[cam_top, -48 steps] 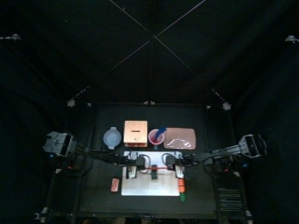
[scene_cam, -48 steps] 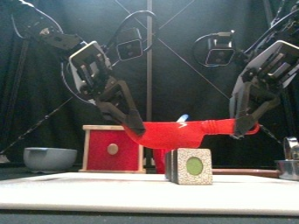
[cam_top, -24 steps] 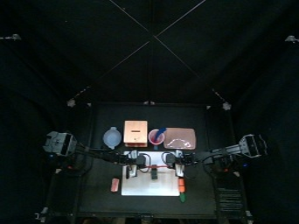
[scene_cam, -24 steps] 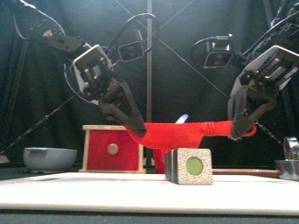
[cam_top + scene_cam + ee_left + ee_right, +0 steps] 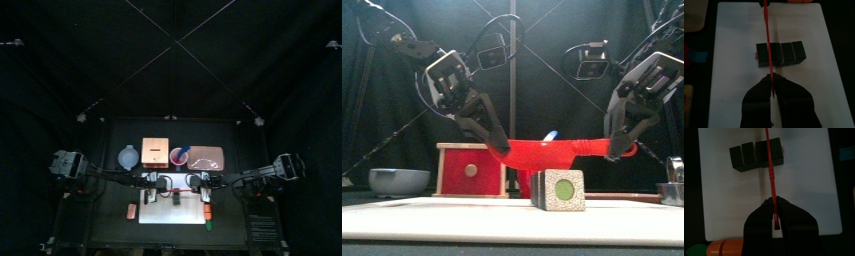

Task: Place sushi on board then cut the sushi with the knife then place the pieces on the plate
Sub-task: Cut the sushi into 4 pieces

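Note:
A red toy knife (image 5: 545, 153) hangs level above the white cutting board (image 5: 513, 218), held at both ends. My left gripper (image 5: 500, 143) is shut on one end and my right gripper (image 5: 619, 150) on the other. Below the blade stands the sushi roll (image 5: 560, 189), dark green blocks with a pale speckled end face. In the left wrist view the knife (image 5: 767, 45) runs as a thin red line across the roll (image 5: 781, 53), near one end. The right wrist view shows the knife (image 5: 770, 168) crossing the roll (image 5: 756, 156) between its blocks. The pink tray (image 5: 205, 157) lies behind the board.
The wooden box (image 5: 470, 169) with its red drawer front stands back left, the blue-grey bowl (image 5: 398, 180) beside it. A red cup (image 5: 179, 156) with a blue knife sits between box and tray. Toy foods (image 5: 132, 210) (image 5: 210, 213) lie at both sides of the board.
Both grippers and the knife have shifted only slightly. The sushi roll has not moved.

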Robot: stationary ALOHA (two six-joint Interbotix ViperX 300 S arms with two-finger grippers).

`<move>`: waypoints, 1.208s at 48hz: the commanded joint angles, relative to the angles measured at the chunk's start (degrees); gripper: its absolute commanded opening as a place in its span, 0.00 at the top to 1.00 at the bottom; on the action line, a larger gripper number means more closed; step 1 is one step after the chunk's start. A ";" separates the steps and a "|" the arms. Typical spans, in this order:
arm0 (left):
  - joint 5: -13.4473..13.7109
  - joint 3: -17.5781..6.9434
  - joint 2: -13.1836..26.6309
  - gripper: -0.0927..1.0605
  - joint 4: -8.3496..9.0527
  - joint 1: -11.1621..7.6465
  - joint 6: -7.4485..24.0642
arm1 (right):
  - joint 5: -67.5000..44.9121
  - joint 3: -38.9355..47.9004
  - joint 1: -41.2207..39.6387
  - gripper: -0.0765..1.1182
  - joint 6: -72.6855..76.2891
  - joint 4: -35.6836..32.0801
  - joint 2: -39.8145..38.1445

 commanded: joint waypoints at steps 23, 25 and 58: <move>-0.26 -1.23 0.79 0.56 -0.62 -0.53 -0.09 | -0.18 -0.18 -0.09 0.70 0.18 0.62 1.85; -0.35 -1.32 1.05 0.56 -0.62 -0.53 -0.09 | -0.18 -0.18 -0.09 0.70 0.18 0.79 2.55; -0.26 -0.88 4.57 0.56 -0.44 1.05 0.18 | -0.18 0.53 -0.79 0.70 0.09 1.49 6.77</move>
